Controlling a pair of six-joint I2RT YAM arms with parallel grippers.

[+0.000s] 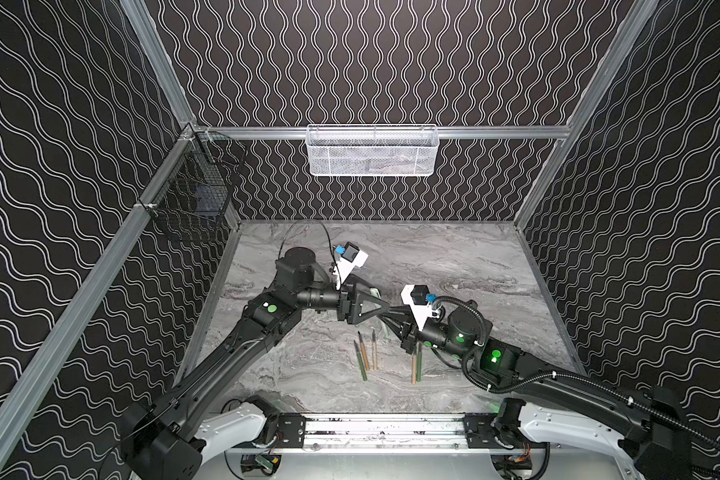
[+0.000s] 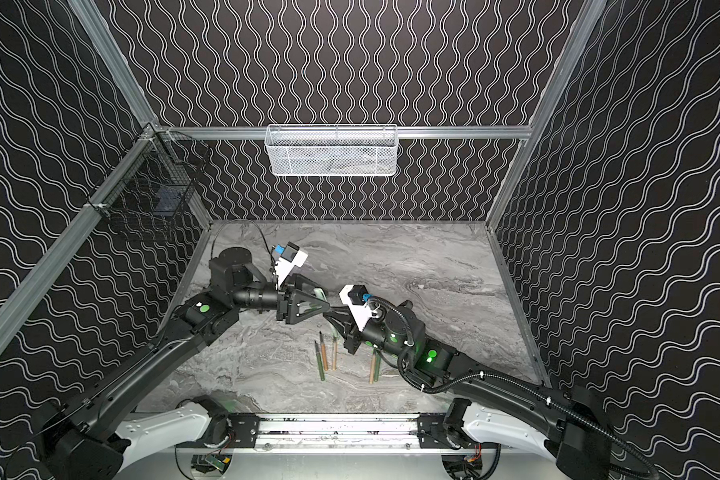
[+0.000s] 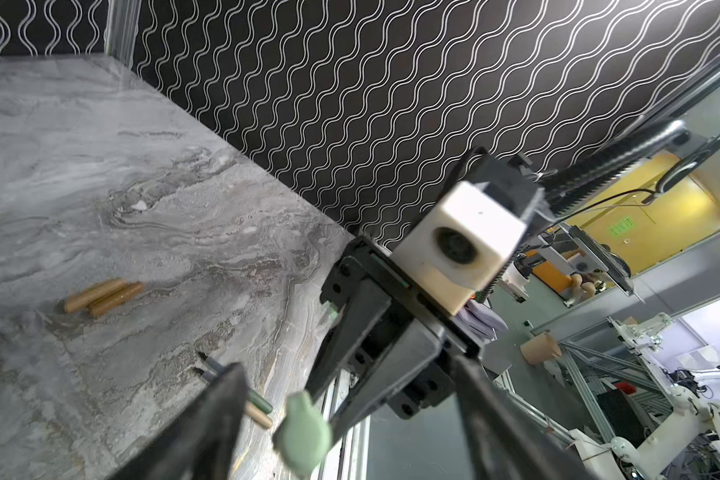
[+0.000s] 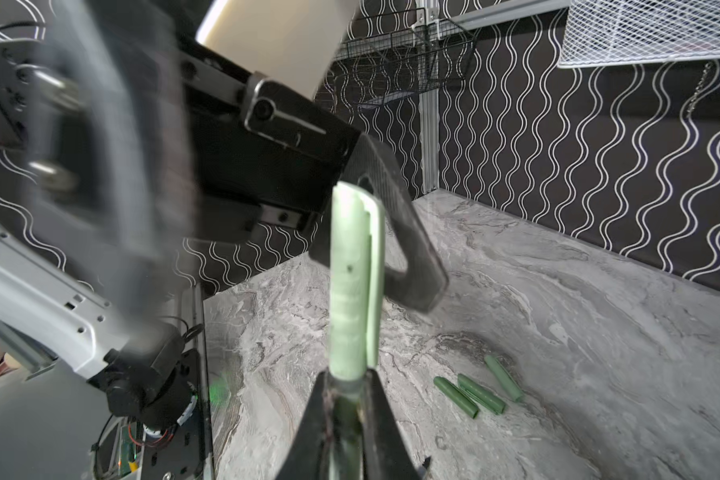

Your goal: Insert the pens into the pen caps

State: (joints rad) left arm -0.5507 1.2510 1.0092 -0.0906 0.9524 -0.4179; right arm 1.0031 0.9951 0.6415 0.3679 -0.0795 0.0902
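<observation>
My right gripper [image 4: 346,378] is shut on a pale green pen, whose upper end wears a pale green pen cap [image 4: 354,282]. My left gripper [image 3: 346,374] stands open, one finger on either side of that cap [image 3: 304,432], apart from it. In both top views the two grippers meet above the middle of the table [image 1: 377,300] [image 2: 329,316]. Several bare pens [image 1: 366,353] [image 2: 325,357] lie side by side towards the table's front. Three dark green caps [image 4: 474,392] lie together on the marble, and two tan caps [image 3: 105,297] lie elsewhere on it.
A white mesh basket [image 1: 373,151] hangs on the back wall and a black wire basket [image 1: 192,195] on the left wall. The marble table [image 1: 454,257] is walled on three sides. Both arms stretch in from the front rail [image 1: 383,432].
</observation>
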